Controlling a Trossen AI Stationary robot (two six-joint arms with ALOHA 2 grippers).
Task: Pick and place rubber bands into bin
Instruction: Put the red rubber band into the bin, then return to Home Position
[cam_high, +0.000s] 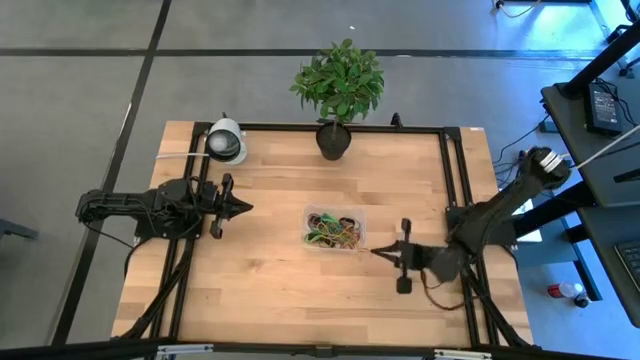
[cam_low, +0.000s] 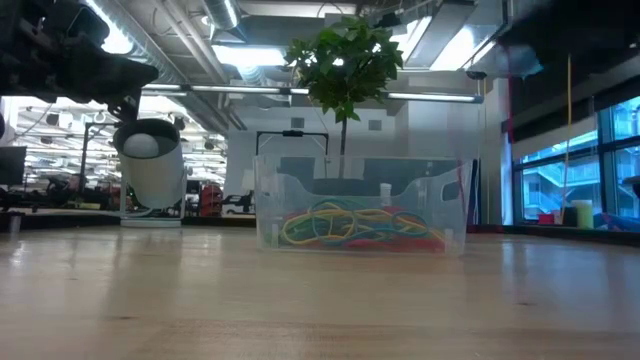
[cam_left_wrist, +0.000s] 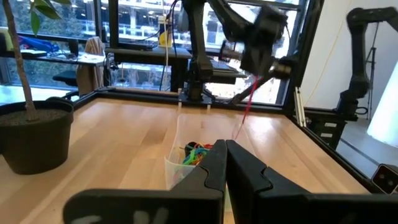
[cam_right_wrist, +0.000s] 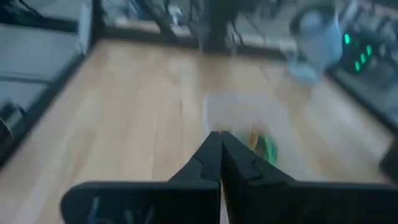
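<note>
Pale, fine-grained wooden boards of the desk (cam_low: 320, 300) fill the foreground of the low view. On them stands the bin (cam_low: 362, 205), a small rectangular tray of clear thin plastic with upright walls. Inside it lie the rubber bands (cam_low: 360, 228), a loose tangle of thin loops in yellow, green, red and orange.

From above, the bin (cam_high: 335, 228) sits near the middle of the desk, and the right tool (cam_high: 378, 250) hovers just beside its near right corner, pointing at it. Its two dark, tapered fingers are pressed together in the right wrist view (cam_right_wrist: 220, 155). In the left wrist view a thin red strand (cam_left_wrist: 249, 102) hangs from that tool toward the bin; whether it is gripped I cannot tell.

The left tool (cam_high: 243, 208) waits well apart from the bin, on its far left side, pointing toward it. Its angular black fingers (cam_left_wrist: 245, 168) are clenched together with nothing between them.

Beyond the left tool stand a white rounded lamp (cam_high: 227, 141) and a dark round pot (cam_high: 333, 140) with a leafy green plant (cam_high: 339, 80), at the desk's far edge.
</note>
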